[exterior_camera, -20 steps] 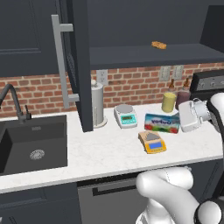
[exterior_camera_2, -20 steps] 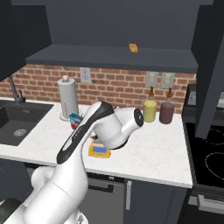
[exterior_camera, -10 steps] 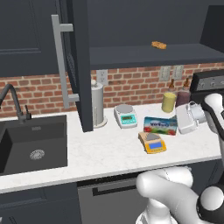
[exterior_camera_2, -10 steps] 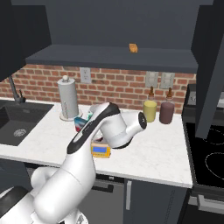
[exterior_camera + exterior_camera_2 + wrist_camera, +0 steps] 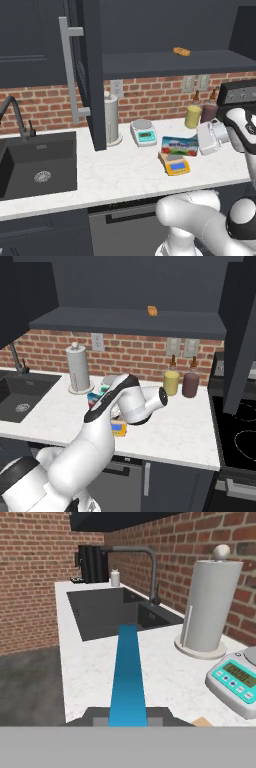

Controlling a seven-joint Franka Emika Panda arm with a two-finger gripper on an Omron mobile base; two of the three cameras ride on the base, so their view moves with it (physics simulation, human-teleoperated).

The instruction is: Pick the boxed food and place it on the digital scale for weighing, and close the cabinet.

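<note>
- While the gripper (image 5: 199, 146) holds the boxed food (image 5: 179, 146) by one end, the blue carton hangs just above the digital scale (image 5: 174, 164), lower and closer to it than a second ago.
- That means the carrying is nearly done, I think. What is left is to set the box down flat on the grey platform and let go.
- Its fingers are squeezed shut on the box. From the hand camera the box (image 5: 128, 672) looks like a thin blue strip sticking out between them.
- I cannot tell if the box touches the scale yet.
- Next to it sits the white-and-teal scale (image 5: 143, 132), then the paper towel roll (image 5: 111, 119), then the sink (image 5: 35, 165) far off.
- Up high, the cabinet (image 5: 87, 70) door is wide open, so closing it is not done.
- A small orange snack (image 5: 181, 51) lies on the shelf.
- From the right side, the white arm (image 5: 127, 401) hides most of the box and the orange scale (image 5: 118, 428).
</note>
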